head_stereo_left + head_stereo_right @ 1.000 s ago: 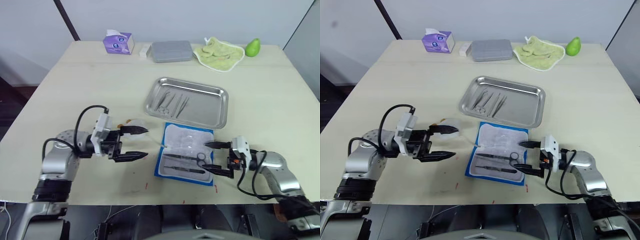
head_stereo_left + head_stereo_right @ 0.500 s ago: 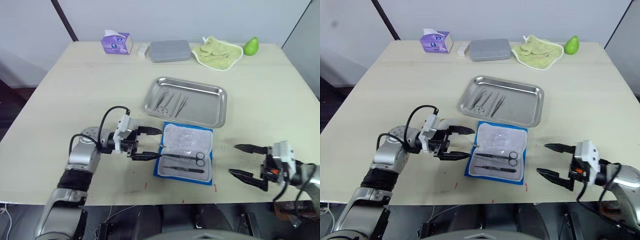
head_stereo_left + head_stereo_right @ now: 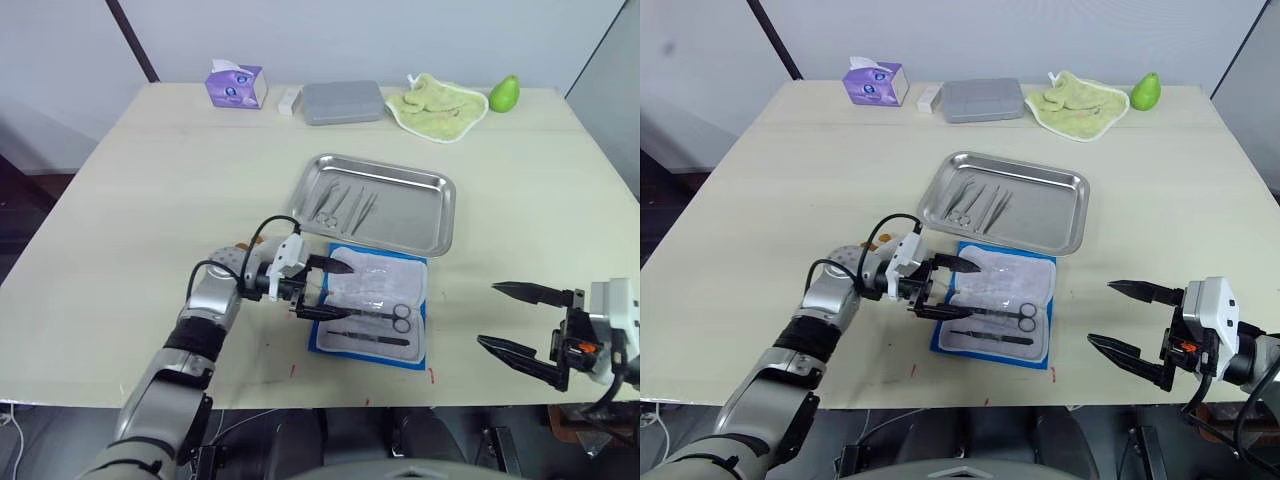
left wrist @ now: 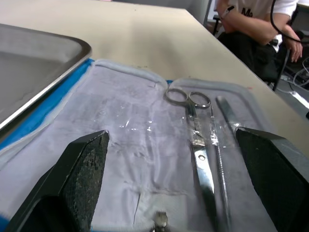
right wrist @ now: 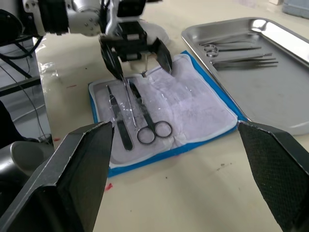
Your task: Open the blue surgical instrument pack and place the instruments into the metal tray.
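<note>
left gripper spread wide over pack, near-centre, just before tray | right gripper spread, empty | risk: scissors under clear strip may snag, dragging pack

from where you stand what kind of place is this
Probably a lab or training room with a mock surgical setup: a plain table with a steel instrument tray, an opened blue instrument pack, and a seated person beside cables.

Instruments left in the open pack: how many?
3 that I can make out, all under clear film on the pack lining: scissors, a thin rod-like tool beside them and a flat-handled straight tool nearer the robot. Smaller ones may be hidden.
</note>
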